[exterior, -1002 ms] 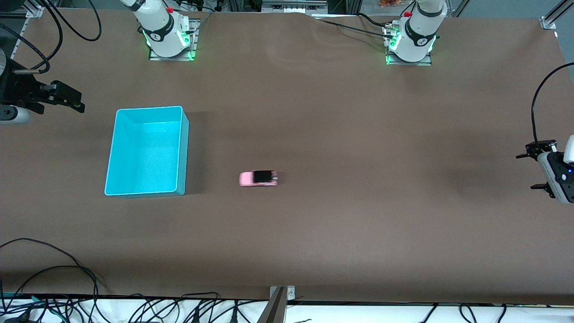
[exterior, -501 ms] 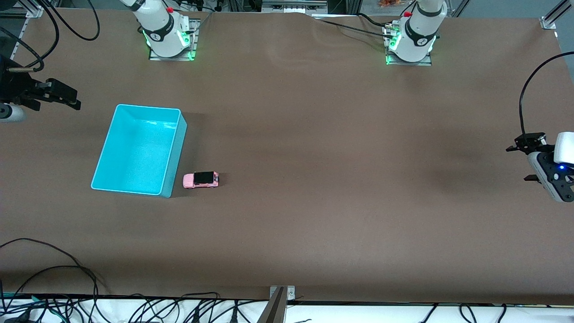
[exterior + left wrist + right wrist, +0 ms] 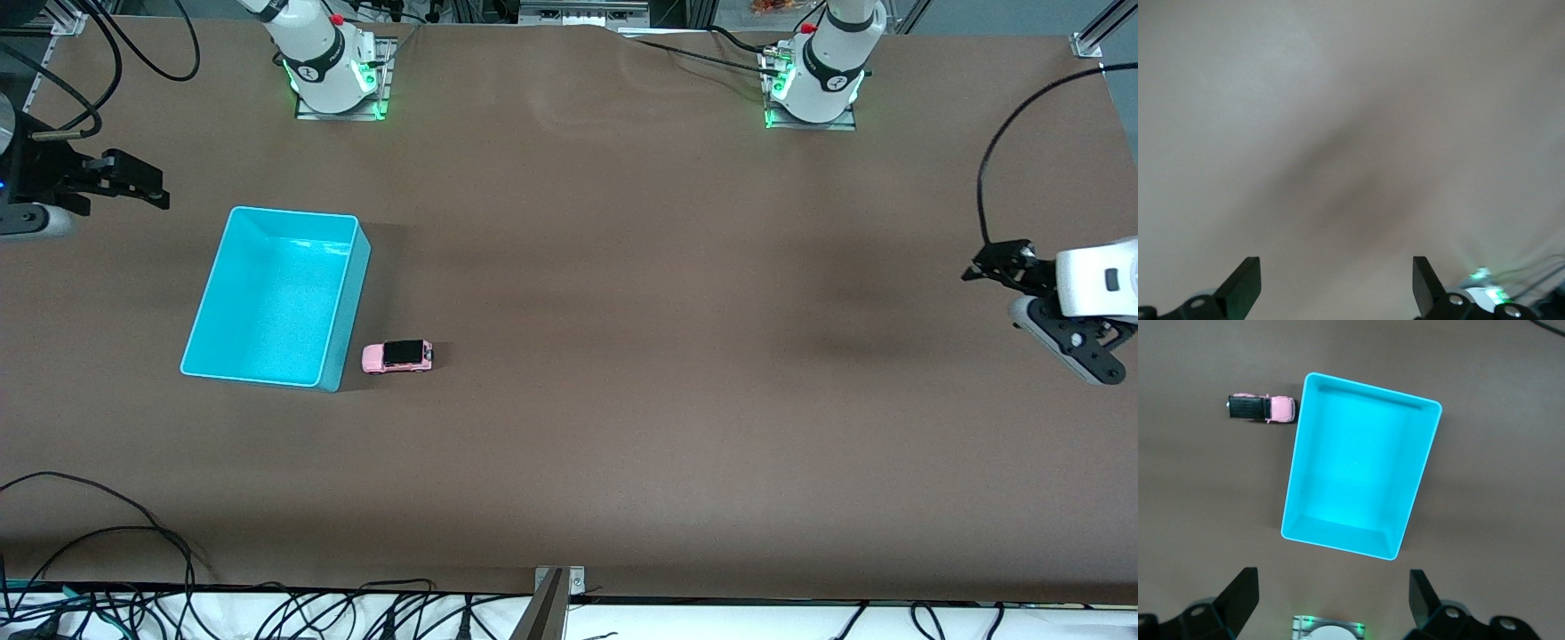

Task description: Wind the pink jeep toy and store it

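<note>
Pink jeep toy [image 3: 397, 356] unmoved beside bin [image 3: 267, 298] | left tool [image 3: 994, 269], right tool [image 3: 147, 186] spread

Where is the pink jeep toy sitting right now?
In the front view the pink jeep toy stands on the table beside the turquoise bin, at the bin's corner nearest the front camera, toward the left arm's end. Neither tool is near it.
</note>
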You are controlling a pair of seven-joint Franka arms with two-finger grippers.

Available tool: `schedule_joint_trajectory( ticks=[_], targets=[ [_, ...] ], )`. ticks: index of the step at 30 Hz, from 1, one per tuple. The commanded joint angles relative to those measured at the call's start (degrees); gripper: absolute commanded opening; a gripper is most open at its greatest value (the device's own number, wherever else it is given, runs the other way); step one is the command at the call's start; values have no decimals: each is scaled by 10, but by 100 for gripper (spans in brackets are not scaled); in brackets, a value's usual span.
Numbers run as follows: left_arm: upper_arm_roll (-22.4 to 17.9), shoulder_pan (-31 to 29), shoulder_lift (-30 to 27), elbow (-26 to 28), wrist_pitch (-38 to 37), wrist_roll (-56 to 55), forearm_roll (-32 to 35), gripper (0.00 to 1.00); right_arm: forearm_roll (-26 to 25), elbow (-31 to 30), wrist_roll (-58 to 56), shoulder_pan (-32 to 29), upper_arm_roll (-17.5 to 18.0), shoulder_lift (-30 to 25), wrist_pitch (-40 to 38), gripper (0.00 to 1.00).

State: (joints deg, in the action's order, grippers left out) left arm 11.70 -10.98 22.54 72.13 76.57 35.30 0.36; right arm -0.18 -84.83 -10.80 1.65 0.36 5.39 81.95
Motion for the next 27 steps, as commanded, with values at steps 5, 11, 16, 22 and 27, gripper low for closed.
schedule_joint_trajectory(
  ticks=[5,11,16,22,27],
  targets=[
    [-10,46,-32,4,-19,-97,-12,100,29,-5,-185,21,2,36,25,100],
    [-35,90,-83,64,-12,-126,-11,100,30,-7,-319,41,2,73,49,100],
    [-60,115,-118,112,58,-169,-13,100,32,-11,-427,60,2,116,73,100],
    [-112,152,-206,234,180,-225,-44,100,32,-12,-505,78,10,175,112,100],
    [-115,156,-226,260,204,-287,-43,100,29,-14,-551,94,18,219,167,100]
  ],
)
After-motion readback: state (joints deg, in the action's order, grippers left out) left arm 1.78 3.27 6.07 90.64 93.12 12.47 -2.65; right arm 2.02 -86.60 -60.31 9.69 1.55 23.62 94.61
